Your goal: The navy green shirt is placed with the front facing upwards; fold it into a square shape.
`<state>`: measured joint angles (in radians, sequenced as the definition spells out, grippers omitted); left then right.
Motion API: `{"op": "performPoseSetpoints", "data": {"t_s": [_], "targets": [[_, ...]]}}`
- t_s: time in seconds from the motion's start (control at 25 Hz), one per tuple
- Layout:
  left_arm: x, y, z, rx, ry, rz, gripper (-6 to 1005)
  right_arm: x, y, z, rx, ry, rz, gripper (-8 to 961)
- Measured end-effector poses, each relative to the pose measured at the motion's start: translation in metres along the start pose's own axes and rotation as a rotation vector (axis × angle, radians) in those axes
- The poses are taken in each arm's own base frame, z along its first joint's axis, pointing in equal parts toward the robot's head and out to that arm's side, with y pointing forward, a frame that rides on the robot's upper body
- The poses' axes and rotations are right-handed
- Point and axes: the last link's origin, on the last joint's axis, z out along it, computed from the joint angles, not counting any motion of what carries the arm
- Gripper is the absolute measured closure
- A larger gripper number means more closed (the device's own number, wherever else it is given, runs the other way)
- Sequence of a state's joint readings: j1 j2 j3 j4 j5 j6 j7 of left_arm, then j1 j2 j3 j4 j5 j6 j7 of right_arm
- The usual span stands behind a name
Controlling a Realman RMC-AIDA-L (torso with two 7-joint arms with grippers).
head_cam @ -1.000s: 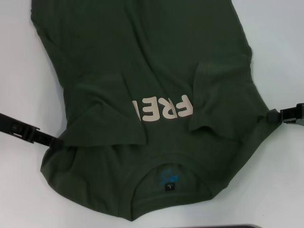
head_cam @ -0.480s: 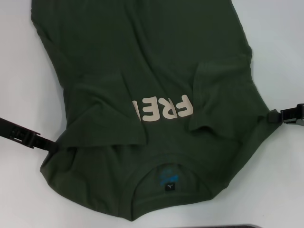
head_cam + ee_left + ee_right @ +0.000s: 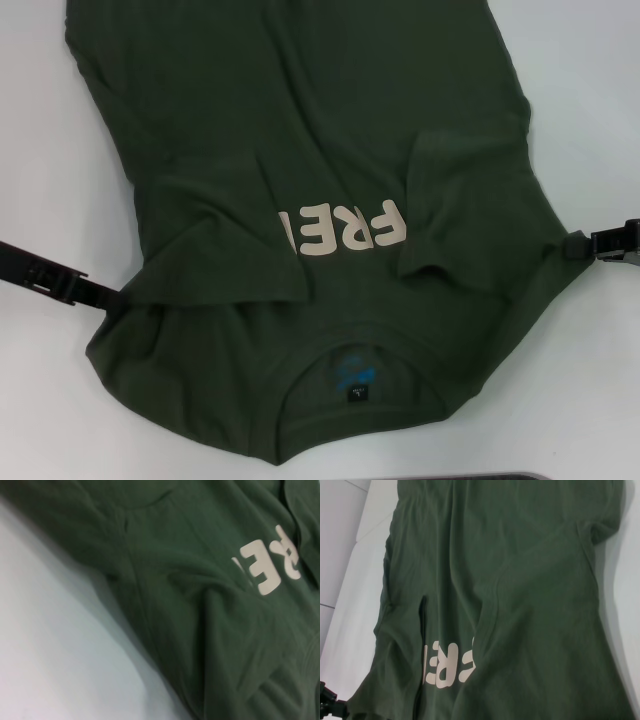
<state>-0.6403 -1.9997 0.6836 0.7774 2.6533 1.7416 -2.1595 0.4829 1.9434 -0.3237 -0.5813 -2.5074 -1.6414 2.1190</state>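
Observation:
The navy green shirt (image 3: pixel 300 130) lies front up on the white table, collar (image 3: pixel 355 378) nearest me and cream letters (image 3: pixel 345 228) across the chest. Both sleeves are folded inward over the body. My left gripper (image 3: pixel 110 297) reaches in low from the left and is shut on the cloth at the shirt's left shoulder edge. At the opposite shoulder my right gripper (image 3: pixel 572 246) pinches a point of cloth that pulls toward it. The left wrist view is mostly filled by the shirt (image 3: pixel 200 605). The right wrist view looks along the shirt (image 3: pixel 520 580), with the left gripper (image 3: pixel 327 705) at its far corner.
White table (image 3: pixel 590 120) shows bare on both sides of the shirt and in front of the collar. A dark flat edge (image 3: pixel 500 476) pokes in at the near side. The hem end runs out of the head view at the far side.
The left gripper stayed in place and closed its jaws on the cloth. The right gripper has barely moved.

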Motion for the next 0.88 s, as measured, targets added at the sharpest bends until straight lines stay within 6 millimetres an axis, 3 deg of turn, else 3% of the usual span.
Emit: {"op": "performPoseSetpoints", "data": {"t_s": [0.88], "targets": [[0.020,0.027,0.016,-0.106,0.056,0.031,931,-0.002,0.001,0.002,-0.001,-0.009,0.001,918]]}}
